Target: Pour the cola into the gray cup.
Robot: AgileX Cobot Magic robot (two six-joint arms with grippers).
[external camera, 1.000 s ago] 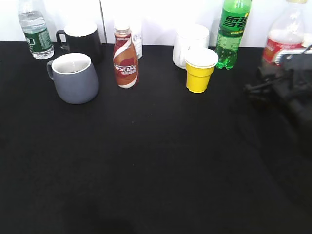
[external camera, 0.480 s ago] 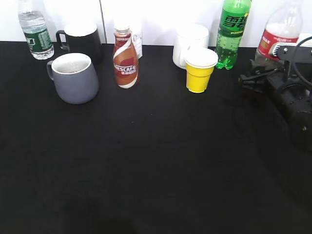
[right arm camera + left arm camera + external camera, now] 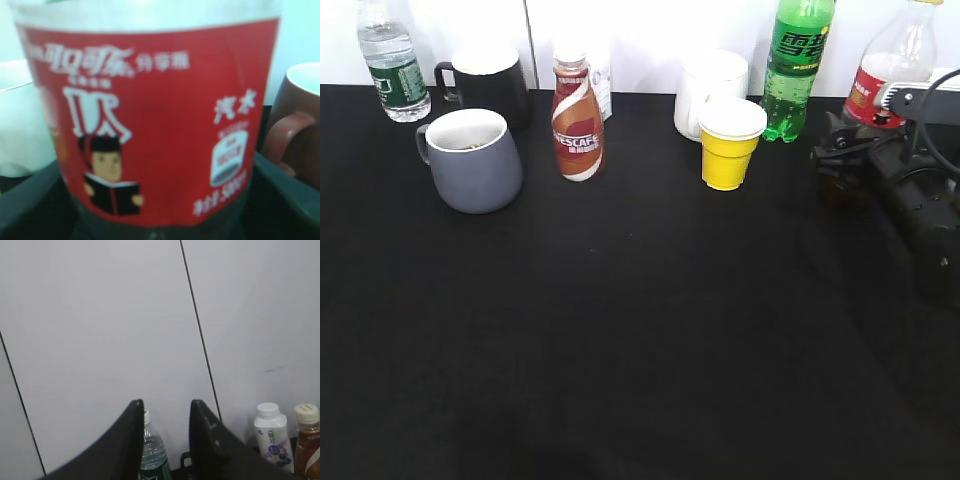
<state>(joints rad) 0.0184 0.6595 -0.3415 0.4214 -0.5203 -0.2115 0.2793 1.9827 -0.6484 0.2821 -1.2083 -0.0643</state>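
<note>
1. Black cloth covers the table [image 3: 640, 330], and from my remote seat I count a row of containers along its far edge.
2. At the left stands the gray cup [image 3: 472, 160], rounded and matte, its white inside showing some small dark bits at the bottom; I cannot tell what they are.
3. Behind it sit a black mug [image 3: 486, 86] and a clear water bottle [image 3: 392, 60] with a green label.
4. Just right of the gray cup stands a brown-and-white coffee bottle [image 3: 578, 120], capped.
5. Mid-table I see a yellow cup [image 3: 730, 145] with a white rim, a white mug [image 3: 710, 90] behind it, and a green soda bottle [image 3: 798, 70].
6. The cola [image 3: 888, 75] stands at the far right, well apart from the gray cup; the upper part looks clear, with dark liquid below the red label.
7. My right wrist view is filled by that red label with white print and a cartoon figure; a reddish-brown mug [image 3: 295, 125] stands beside it.
8. My right gripper [image 3: 840, 160] sits spread, its fingers flanking the cola, not visibly pressing it.
9. My left gripper [image 3: 165, 440] is raised toward the wall, fingers parted, holding nothing.
</note>
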